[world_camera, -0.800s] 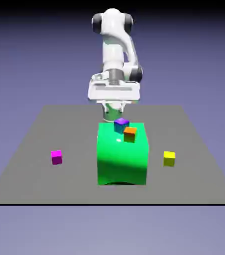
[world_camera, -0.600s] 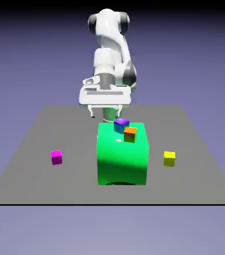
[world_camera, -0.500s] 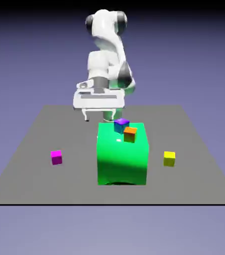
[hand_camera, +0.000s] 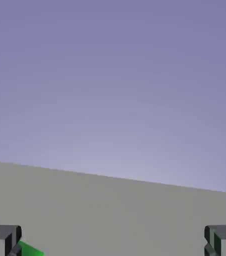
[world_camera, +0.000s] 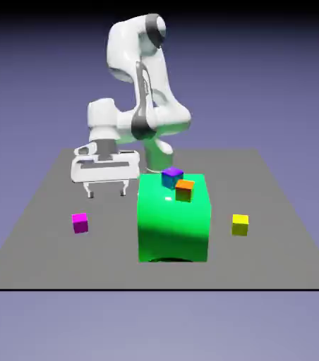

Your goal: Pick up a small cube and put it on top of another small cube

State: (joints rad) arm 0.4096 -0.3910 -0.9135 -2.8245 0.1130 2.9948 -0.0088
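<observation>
Open, empty gripper (world_camera: pixel 106 194) now nearer the magenta cube (world_camera: pixel 80 223) than in earlier frames, having swung toward the exterior view's left of the green block (world_camera: pixel 173 225) — cube unmoved on the table, left of that block — approach likely, grasp yet to come

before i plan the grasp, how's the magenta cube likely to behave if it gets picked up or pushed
The magenta cube looks rigid, with flat faces and crisp edges, so it probably won't squash in a grip. Resting on a flat face, it would likely slide rather than roll when nudged. It's squat, about as tall as wide, so a low push seems unlikely to tip it.
</observation>
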